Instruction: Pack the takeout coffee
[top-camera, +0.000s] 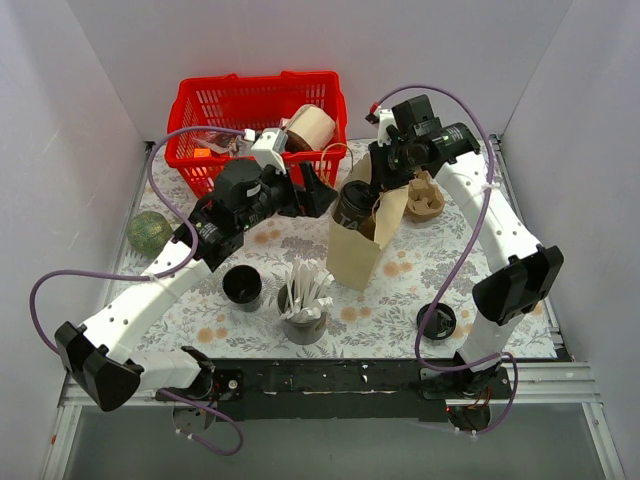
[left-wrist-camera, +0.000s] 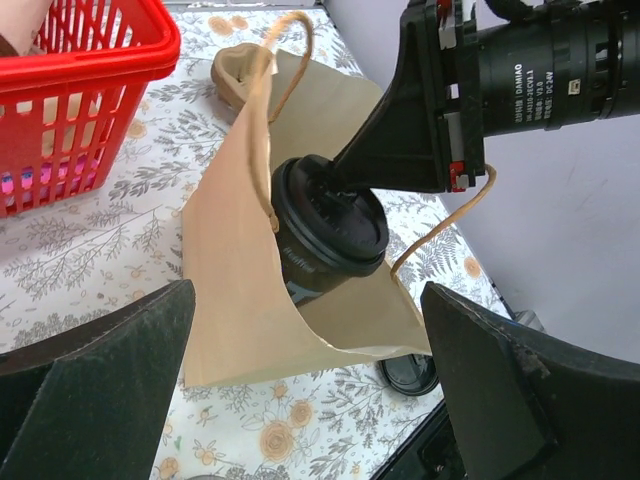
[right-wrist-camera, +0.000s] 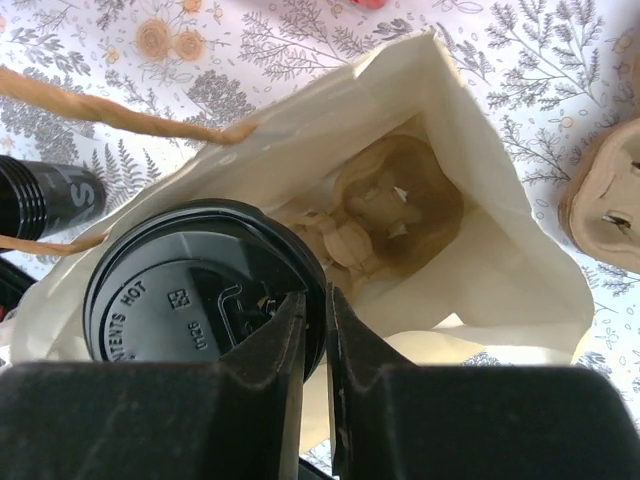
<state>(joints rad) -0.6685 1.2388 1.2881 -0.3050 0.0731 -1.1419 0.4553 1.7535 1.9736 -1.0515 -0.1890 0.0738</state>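
The takeout coffee (top-camera: 352, 205), a dark cup with a black lid, hangs tilted in the open mouth of a brown paper bag (top-camera: 360, 255) at mid-table. My right gripper (top-camera: 383, 187) is shut on the rim of its lid (right-wrist-camera: 190, 295), with the gripper (right-wrist-camera: 315, 300) pinching the edge from above. A cardboard cup holder (right-wrist-camera: 400, 200) lies at the bag's bottom. My left gripper (top-camera: 315, 190) is open and empty just left of the bag. In the left wrist view the cup (left-wrist-camera: 330, 235) and the bag (left-wrist-camera: 240, 300) sit beyond that gripper (left-wrist-camera: 308, 310).
A red basket (top-camera: 255, 110) with a paper roll (top-camera: 310, 127) stands at the back. An open black cup (top-camera: 242, 285), a grey cup of utensils (top-camera: 303, 310) and a loose black lid (top-camera: 437, 320) sit near the front. A green ball (top-camera: 150, 232) lies at the left and a cardboard carrier (top-camera: 425, 197) behind the bag.
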